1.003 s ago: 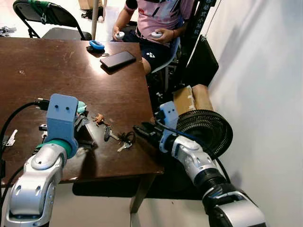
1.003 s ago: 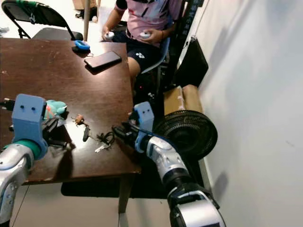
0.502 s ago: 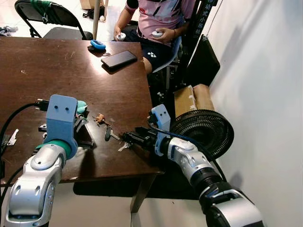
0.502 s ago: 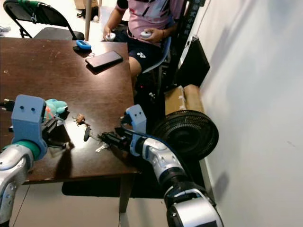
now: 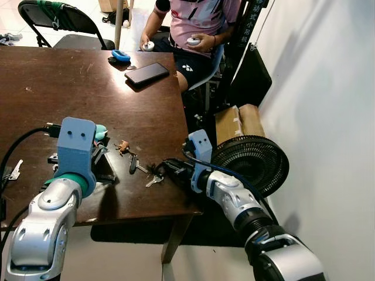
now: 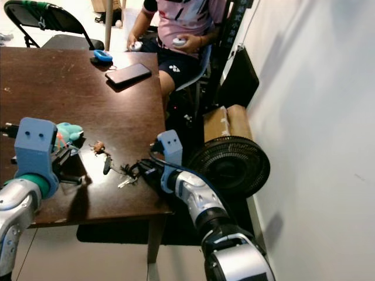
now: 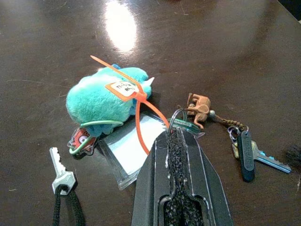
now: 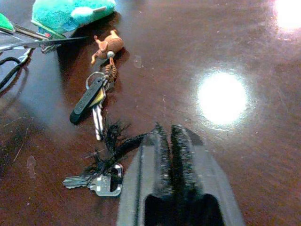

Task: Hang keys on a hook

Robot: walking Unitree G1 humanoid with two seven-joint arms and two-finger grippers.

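My right gripper [image 8: 167, 134] sat low over the brown table [image 5: 70, 82] near its right edge, its two black fingers [image 8: 157, 155] pressed together with almost no gap, and a frayed black cord [image 8: 115, 148] ran up against their tips; I could not tell whether the cord was truly pinched or only touching. That cord led to a silver key [image 8: 96, 182] lying flat on the wood, and just beyond it lay a second bunch of keys [image 8: 91, 101] with a black fob and a small brown animal charm [image 8: 108, 45]. My left gripper [image 7: 181, 141] hovered over a clear plastic tag [image 7: 129, 148], its fingers closed with a thin wire ring at the tips, beside a teal plush toy [image 7: 101, 96] and a loose key [image 7: 60, 172]. Compared with half a second before, my right gripper had drawn back slightly toward the table edge, and the keys [image 5: 153, 174] remained on the table beside it. Further off lay a phone [image 5: 146, 73], a person [image 5: 193, 23] sat holding controllers, and a black fan [image 5: 249, 161] stood by the wall.
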